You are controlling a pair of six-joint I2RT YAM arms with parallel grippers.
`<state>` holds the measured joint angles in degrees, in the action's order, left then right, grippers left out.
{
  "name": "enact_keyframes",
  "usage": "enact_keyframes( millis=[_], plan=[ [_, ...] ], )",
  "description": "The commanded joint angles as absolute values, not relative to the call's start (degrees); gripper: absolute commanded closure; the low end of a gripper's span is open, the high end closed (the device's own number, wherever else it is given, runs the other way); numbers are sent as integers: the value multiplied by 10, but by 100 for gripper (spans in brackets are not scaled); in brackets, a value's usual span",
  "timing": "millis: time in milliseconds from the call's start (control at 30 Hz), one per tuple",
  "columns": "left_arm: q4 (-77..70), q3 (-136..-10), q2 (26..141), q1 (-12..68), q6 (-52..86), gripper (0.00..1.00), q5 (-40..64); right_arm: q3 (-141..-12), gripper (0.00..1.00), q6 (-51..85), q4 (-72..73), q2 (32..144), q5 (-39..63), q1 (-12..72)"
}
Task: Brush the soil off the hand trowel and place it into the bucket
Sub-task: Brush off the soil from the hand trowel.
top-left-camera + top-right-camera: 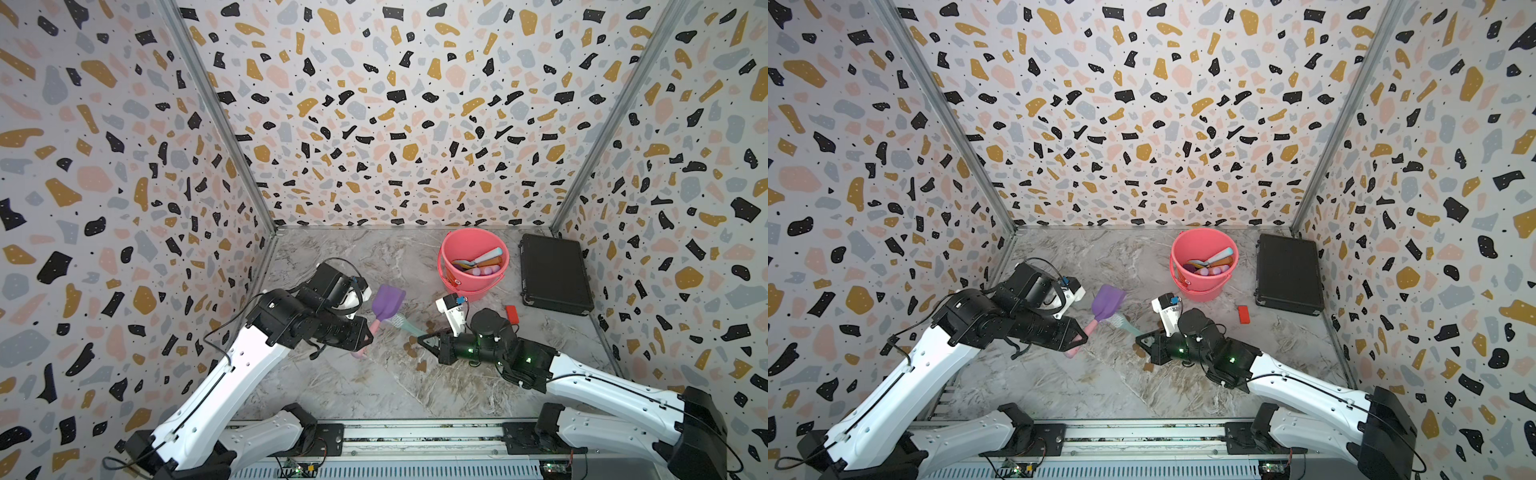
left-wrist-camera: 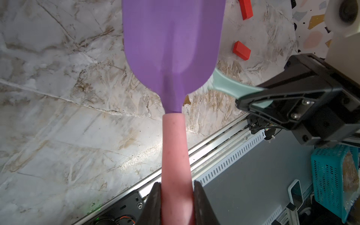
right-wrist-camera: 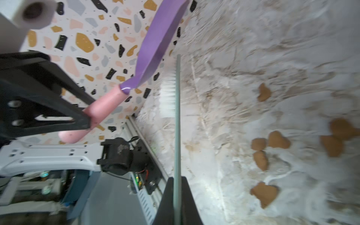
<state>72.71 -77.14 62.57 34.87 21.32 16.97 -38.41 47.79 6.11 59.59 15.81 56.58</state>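
The hand trowel has a purple blade [image 1: 387, 300] [image 1: 1107, 300] [image 2: 171, 48] [image 3: 159, 44] and a pink handle [image 2: 175, 152]. It is held above the table, with my left gripper [image 1: 368, 332] [image 1: 1083, 333] [image 2: 176, 196] shut on the handle. My right gripper [image 1: 424, 339] [image 1: 1142, 339] [image 3: 176, 187] is shut on a mint-green brush [image 1: 402, 323] [image 2: 233, 87] [image 3: 177, 126]. Its white bristles [image 3: 168, 99] sit at the blade's edge near the neck. Brown soil blobs [image 1: 412, 345] [image 3: 278, 140] lie on the table below. The pink bucket [image 1: 473, 293] [image 1: 1204, 291] stands behind, apart from both grippers.
Several plastic toy tools lie inside the bucket. A flat black case [image 1: 555, 274] [image 1: 1289, 274] lies to its right by the wall. A red block [image 1: 511, 314] [image 1: 1243, 314] [image 2: 241, 50] sits just behind my right arm. Patterned walls close in three sides.
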Motion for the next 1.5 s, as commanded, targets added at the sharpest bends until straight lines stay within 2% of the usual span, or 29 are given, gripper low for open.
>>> enact_keyframes(
  millis=[0, 200, 467, 700, 867, 1000, 1133, 1200, 1333, 1467],
  plan=[
    [707, -765, 627, 345, 223, 100, 161, -380, 100, 530, 177, 590, 233, 565],
    [705, -763, 627, 345, 230, 100, 172, -370, 100, 561, 198, 585, 203, 557],
    [697, -763, 623, 345, 235, 100, 202, -335, 100, 559, 141, 512, 130, 510],
    [640, -736, 620, 345, 235, 100, 352, -319, 100, 578, 145, 461, 134, 455],
    [637, -751, 616, 342, 239, 100, 332, -297, 100, 598, 116, 438, 130, 424],
    [634, -768, 615, 340, 238, 100, 327, -297, 100, 585, 61, 472, 156, 421],
    [639, -773, 621, 339, 234, 100, 324, -291, 100, 636, 269, 573, 340, 423],
    [639, -771, 625, 339, 235, 100, 316, -285, 100, 692, 398, 617, 388, 430],
    [640, -766, 629, 336, 241, 100, 304, -278, 100, 769, 569, 677, 404, 439],
    [647, -766, 626, 333, 242, 100, 295, -261, 100, 787, 602, 689, 367, 439]
  ],
)
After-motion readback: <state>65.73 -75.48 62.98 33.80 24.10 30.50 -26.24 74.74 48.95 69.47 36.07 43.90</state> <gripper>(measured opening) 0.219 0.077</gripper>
